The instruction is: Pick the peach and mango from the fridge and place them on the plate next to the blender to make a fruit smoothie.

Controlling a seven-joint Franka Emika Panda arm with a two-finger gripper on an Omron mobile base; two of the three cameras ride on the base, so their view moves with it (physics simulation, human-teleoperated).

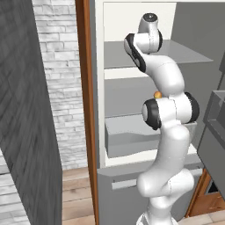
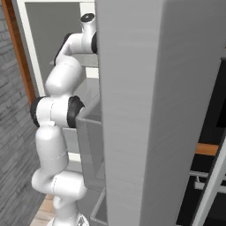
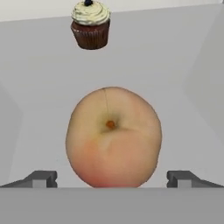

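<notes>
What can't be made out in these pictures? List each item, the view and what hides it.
- Mango: left base view, a small orange sliver behind the arm; its shape can't be judged.
- Fridge interior: right base view, blocked by the grey door.
- Peach: hand view, its underside is cut off between the open gripper tips.

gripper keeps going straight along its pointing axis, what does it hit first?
Likely the peach: it sits dead ahead between the open gripper's fingertips. The cupcake lies farther back; depth is unclear.

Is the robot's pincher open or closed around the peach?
Open. In the hand view the gripper has its two fingertips standing wide apart on either side of the peach, not squeezing it.
</notes>
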